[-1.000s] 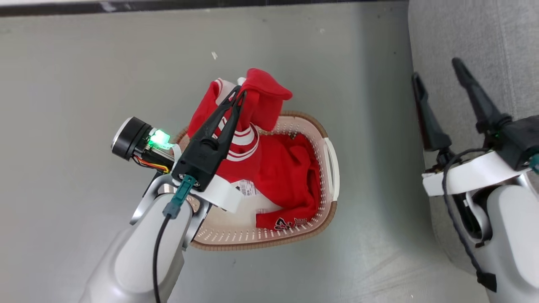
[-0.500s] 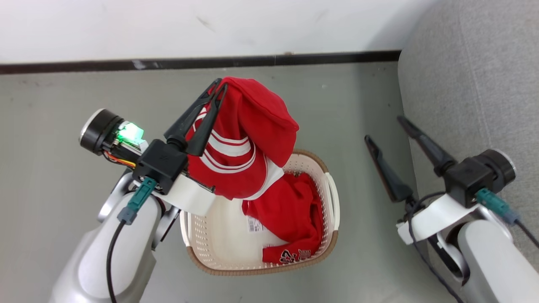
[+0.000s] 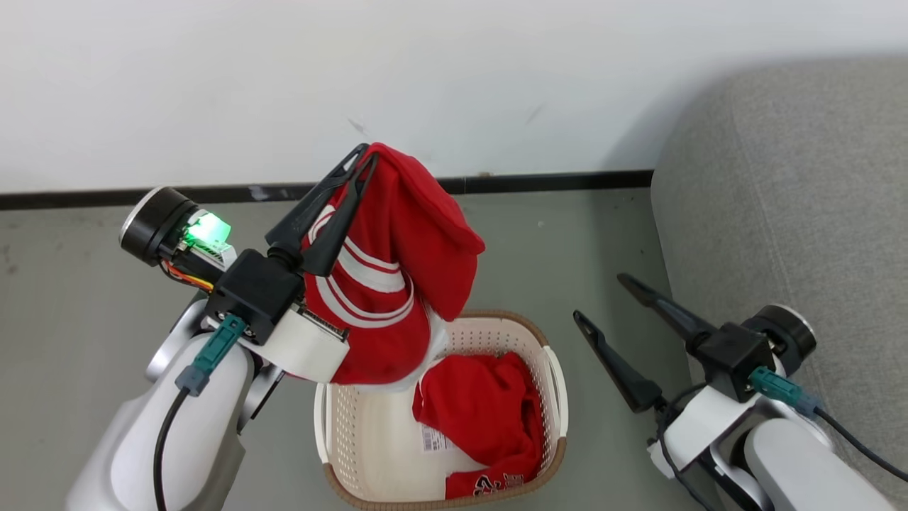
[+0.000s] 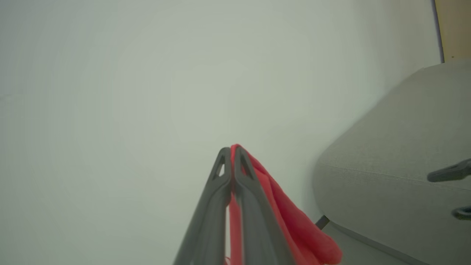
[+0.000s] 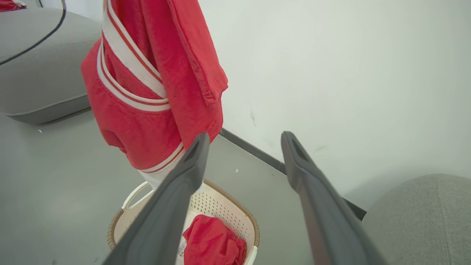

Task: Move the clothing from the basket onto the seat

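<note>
Our left fingers (image 3: 345, 211) are pressed together on a fold of a red jersey (image 3: 404, 241) with white stripes, and they hold it up in the air. In the left wrist view the red cloth sits pinched between the two tips. The jersey hangs down over the far left end of the basket (image 3: 362, 447). Its white hem comes close to the rim there, but we cannot tell whether it touches.

The basket stands on the floor (image 3: 71, 319), near the edge where the floor meets the wall (image 3: 213, 71), and the seat (image 3: 780, 213) is close on its right. Inside the basket we see one more red garment (image 3: 475, 419), crumpled against the right wall and reaching the near end, where a dark print shows. The left half of the basket's bottom shows white, with a paper label (image 3: 434, 440) just beside the garment.

Our right fingers (image 3: 610, 358) are spread wide with nothing between them, and they hover over the floor between the basket and the seat.
</note>
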{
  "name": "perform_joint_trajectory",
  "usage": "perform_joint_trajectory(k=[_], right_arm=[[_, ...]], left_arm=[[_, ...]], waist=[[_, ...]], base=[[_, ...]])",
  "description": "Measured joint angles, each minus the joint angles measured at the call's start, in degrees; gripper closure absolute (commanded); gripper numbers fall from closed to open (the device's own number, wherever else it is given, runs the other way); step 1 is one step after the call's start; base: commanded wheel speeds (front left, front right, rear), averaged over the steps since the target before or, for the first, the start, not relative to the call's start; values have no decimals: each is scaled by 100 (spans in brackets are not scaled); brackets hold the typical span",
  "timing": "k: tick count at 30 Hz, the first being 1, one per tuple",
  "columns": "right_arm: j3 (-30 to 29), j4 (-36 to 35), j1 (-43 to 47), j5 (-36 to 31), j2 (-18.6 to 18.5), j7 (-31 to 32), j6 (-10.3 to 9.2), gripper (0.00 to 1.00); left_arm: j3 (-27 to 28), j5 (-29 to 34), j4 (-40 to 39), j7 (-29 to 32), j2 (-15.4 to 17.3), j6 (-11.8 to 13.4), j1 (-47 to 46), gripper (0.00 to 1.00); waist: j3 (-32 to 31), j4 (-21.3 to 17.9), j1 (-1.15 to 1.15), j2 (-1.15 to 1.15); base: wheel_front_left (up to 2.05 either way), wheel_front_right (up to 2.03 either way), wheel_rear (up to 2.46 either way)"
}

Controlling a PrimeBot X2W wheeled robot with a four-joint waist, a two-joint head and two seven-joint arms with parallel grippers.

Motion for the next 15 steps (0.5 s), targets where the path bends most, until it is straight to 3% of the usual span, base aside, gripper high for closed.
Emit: perform_joint_trajectory(k=[15], right_arm=[[762,211,-104,1602,-290,0,0,0]], left_arm=[[-250,-56,-901,163,45,-116,-286,100]], waist=[[-671,106,0,0]], base=[[0,0,0]])
